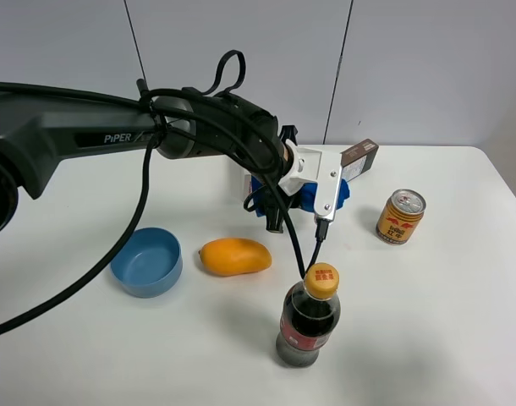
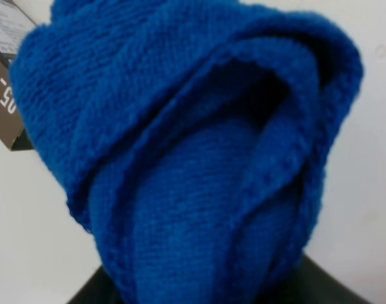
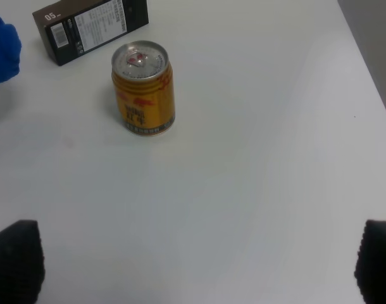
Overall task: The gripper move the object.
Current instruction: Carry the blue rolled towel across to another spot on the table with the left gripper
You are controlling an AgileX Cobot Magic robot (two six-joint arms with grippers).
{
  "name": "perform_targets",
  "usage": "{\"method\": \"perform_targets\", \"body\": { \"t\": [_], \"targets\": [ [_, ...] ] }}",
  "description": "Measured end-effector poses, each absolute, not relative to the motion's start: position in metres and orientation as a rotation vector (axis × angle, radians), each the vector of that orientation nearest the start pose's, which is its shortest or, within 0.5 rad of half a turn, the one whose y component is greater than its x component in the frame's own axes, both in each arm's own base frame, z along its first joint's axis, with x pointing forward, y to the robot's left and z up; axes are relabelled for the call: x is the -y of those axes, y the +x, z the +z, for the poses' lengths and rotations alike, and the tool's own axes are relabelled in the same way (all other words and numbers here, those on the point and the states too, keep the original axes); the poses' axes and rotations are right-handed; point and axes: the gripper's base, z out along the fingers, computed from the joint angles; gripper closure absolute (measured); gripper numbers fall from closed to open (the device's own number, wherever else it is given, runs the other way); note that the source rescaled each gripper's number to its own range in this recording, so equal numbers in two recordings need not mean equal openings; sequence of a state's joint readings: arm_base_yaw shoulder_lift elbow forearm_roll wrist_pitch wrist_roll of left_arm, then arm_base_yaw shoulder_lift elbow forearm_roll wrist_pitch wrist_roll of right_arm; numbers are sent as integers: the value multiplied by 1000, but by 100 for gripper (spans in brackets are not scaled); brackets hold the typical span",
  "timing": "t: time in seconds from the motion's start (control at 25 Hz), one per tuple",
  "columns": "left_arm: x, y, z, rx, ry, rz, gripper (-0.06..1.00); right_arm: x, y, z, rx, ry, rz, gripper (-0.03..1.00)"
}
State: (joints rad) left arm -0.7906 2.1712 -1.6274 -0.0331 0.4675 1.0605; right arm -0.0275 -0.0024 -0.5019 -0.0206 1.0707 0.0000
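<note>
A blue knitted cloth (image 1: pixel 343 194) hangs bunched above the table's middle back. My left gripper (image 1: pixel 307 196) is holding it up. In the left wrist view the cloth (image 2: pixel 199 158) fills the frame, and its folds narrow down between the dark jaws, which look shut on it. My right gripper (image 3: pixel 196 263) is open and empty, with its fingertips (image 3: pixel 16 259) wide apart above bare table. It is out of the exterior high view.
A brown box (image 1: pixel 359 159) lies behind the cloth and a gold can (image 1: pixel 400 216) stands to its right. A mango (image 1: pixel 234 256), a blue bowl (image 1: pixel 146 262) and a cola bottle (image 1: pixel 309 317) stand in front. In the right wrist view the can (image 3: pixel 142 88) and box (image 3: pixel 92 25) are ahead.
</note>
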Motion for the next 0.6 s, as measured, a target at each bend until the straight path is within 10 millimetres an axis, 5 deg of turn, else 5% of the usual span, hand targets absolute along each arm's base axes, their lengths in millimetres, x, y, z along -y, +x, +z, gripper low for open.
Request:
{"method": "perform_targets", "body": {
  "t": [0.28,0.6],
  "targets": [
    [344,338,172,-1548,1937,60,94,1,-6,277,-2050,29,-42,-3],
    [346,346,178,-1842,1498,-182,94,1,-6,277,-2050,29,-42,-3]
  ]
}}
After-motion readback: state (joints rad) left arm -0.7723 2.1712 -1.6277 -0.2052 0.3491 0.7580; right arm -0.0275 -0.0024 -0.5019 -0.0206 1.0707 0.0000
